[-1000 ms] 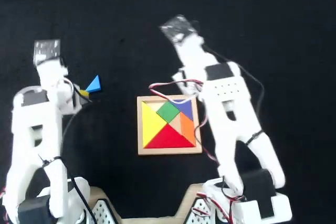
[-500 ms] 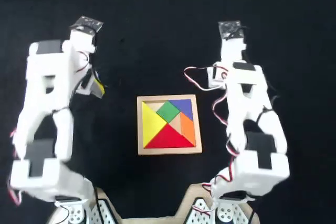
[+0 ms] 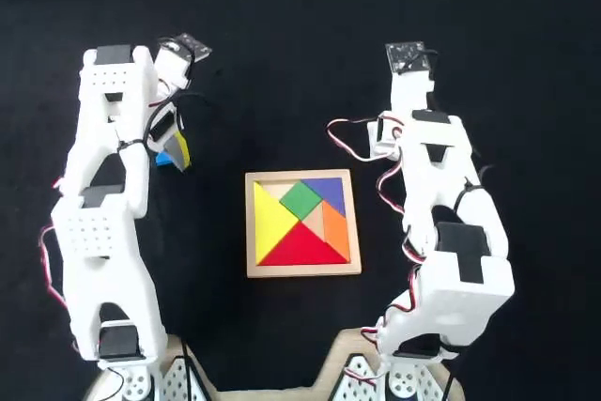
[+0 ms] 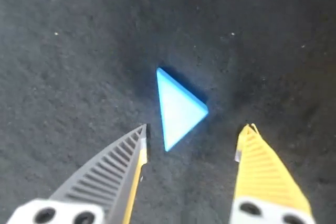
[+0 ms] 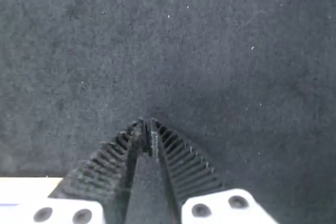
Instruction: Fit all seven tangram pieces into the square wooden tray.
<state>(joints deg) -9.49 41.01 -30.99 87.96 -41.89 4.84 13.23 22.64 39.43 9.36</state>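
At the left, the left gripper (image 4: 195, 128) is held spread above the table (image 3: 526, 63), with the blue triangle (image 4: 177, 109) lying flat just beyond and between its fingertips. Coloured pieces (image 3: 302, 246) are seated in the central tray (image 3: 302, 271). At the right, the right gripper (image 5: 146, 125) is pressed together.

You have a table (image 3: 282, 63) covered in black, slightly fuzzy cloth. One square wooden tray (image 3: 250, 232) lies flat on it near the middle. One small blue triangular tangram piece (image 4: 178, 109) lies flat on the cloth, left of the tray and farther back, apart from it.
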